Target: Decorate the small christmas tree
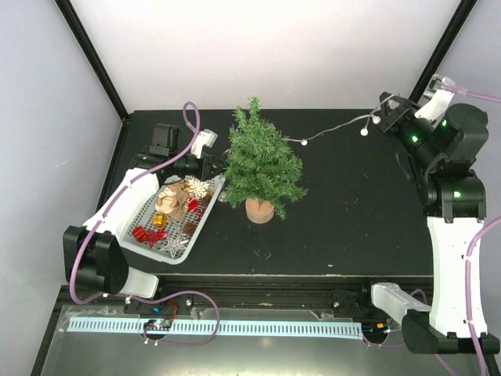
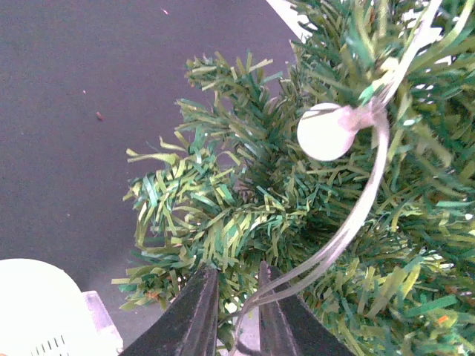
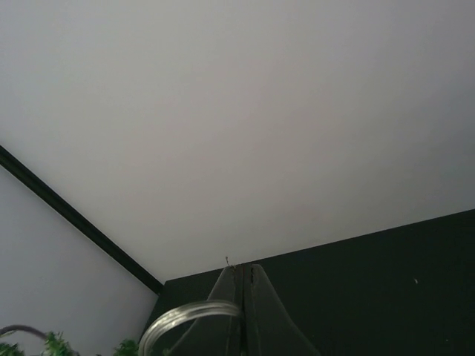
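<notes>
Overhead sees all; left wrist hugs tree (image 2: 245, 215), right wrist faces wall (image 3: 237, 111)

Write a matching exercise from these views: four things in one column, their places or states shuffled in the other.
1. small christmas tree, bushy green fir on a round tan wooden base
2. white perforated plastic tray
3. clear-wire light string with round white bulbs
4. right gripper

A. shut on the wire
B. left of the tree, holding ornaments
C. standing upright in the middle
D. runs from the tree to the right gripper

Pairs: 1-C, 2-B, 3-D, 4-A
</notes>
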Controlling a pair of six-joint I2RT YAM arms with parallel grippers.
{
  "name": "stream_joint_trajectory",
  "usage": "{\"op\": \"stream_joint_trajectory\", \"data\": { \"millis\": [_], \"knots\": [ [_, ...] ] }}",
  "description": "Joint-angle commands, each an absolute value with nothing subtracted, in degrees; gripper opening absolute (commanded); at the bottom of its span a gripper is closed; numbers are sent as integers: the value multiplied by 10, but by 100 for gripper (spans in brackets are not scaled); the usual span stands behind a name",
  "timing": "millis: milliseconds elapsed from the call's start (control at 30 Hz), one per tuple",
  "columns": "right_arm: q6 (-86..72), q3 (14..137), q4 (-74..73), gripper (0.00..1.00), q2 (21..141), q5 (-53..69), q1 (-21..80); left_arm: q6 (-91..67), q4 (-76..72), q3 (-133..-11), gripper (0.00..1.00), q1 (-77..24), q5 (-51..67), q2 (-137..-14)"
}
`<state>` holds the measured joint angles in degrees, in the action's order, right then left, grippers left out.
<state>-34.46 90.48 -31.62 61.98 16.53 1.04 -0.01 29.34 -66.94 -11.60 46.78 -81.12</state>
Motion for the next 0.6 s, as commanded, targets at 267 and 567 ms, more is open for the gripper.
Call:
{"op": "stream_joint_trajectory", "data": {
  "millis": [267,567],
  "knots": [
    [-300,900,-426,1,538,166,18,32,333,-670,46,-125,504,-803],
    [-290,866,-450,1,518,144,19,73,390,-719,97,-125,434,-796]
  ]
}}
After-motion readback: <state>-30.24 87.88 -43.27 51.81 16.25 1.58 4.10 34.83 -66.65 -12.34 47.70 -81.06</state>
